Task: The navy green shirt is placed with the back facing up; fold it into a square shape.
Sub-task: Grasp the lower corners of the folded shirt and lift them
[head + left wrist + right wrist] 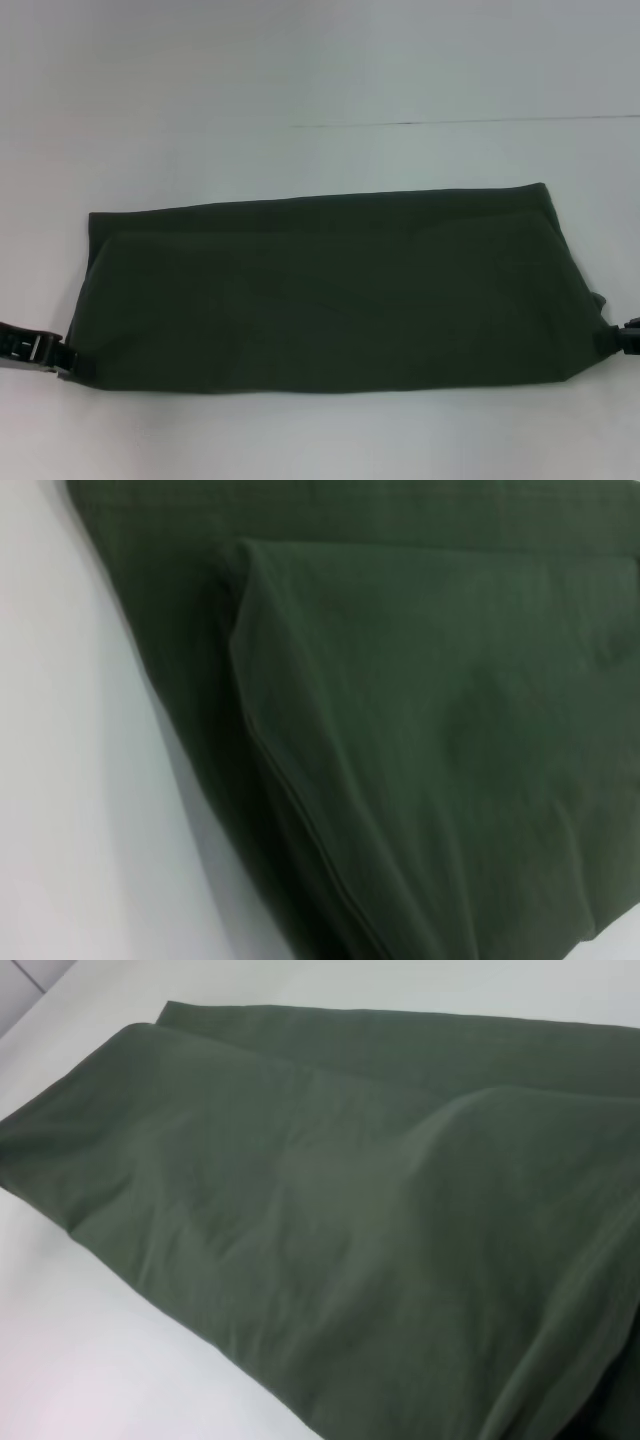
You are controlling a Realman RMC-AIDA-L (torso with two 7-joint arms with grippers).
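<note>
Two tools sit at the shirt's [330, 290] near corners, left tool [62, 355] and right tool [622, 338]; both grip cloth. The shirt lies as a wide band on the bench [320, 60]. Let go of both ends, leaving the cloth on the bench

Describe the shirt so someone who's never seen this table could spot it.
On the white table, look at the middle, between the left gripper and right gripper. The shirt is a dark olive-green cloth folded into a wide band, the only dark thing lying there.
</note>
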